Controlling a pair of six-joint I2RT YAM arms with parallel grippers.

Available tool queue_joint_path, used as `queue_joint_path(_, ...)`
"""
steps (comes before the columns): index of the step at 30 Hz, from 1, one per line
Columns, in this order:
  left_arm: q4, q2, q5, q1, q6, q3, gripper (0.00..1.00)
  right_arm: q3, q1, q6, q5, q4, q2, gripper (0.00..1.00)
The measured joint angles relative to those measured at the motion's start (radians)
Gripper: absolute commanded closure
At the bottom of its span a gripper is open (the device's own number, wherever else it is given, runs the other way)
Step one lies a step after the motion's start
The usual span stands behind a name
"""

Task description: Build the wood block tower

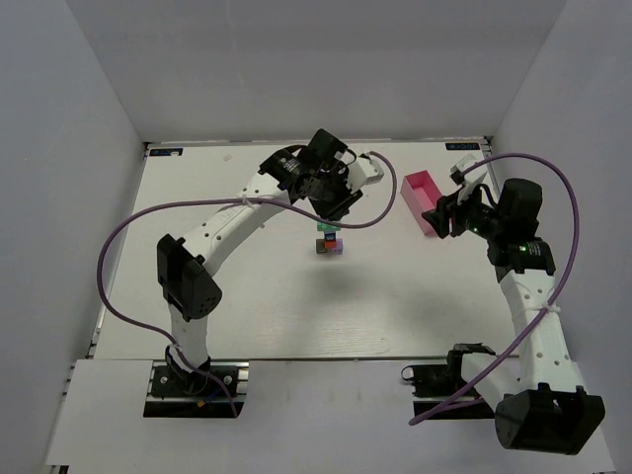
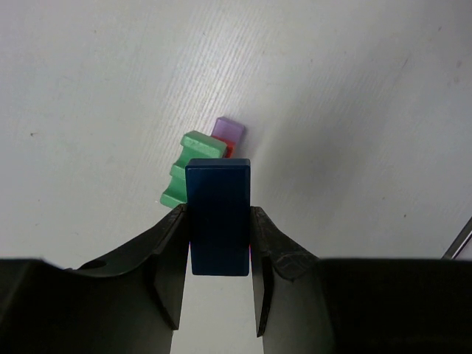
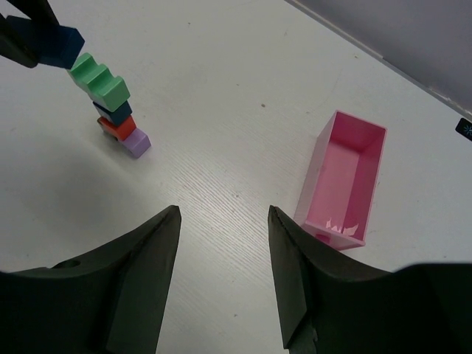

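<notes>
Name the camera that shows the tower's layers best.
Right wrist: side-on, the tower shows green over dark blue over red. Left wrist looks down on it, past the held blue block. Top external shows it tiny.

My gripper (image 3: pixel 223 221) hangs with jaws apart. The tower (image 3: pixel 112 110) stands ahead, topped by a green block (image 3: pixel 99 80), with a lilac block (image 3: pixel 137 142) at its foot. A blue block (image 3: pixel 59 44) hovers just left of its top. The tray (image 3: pixel 343 177) lies well right of the tower.

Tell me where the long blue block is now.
Left wrist view: the long blue block sits clamped in the left gripper, just above the green block topping the tower.
</notes>
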Motion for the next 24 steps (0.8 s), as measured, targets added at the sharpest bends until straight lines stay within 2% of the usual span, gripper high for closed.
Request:
queue_joint_path(4, -0.013, 0.000, 0.026, 0.003, 0.073, -0.043, 0.92, -0.004, 0.000, -0.002, -0.008, 0.000, -0.003, 0.42)
queue_joint_path(15, -0.020, 0.000, 0.064, 0.009, 0.240, -0.045, 0.92, -0.019, -0.006, -0.002, -0.026, -0.004, -0.008, 0.40)
queue_joint_path(24, -0.003, 0.001, 0.152, 0.066, 0.327, -0.045, 0.91, -0.019, -0.006, -0.003, -0.029, -0.004, -0.008, 0.40)
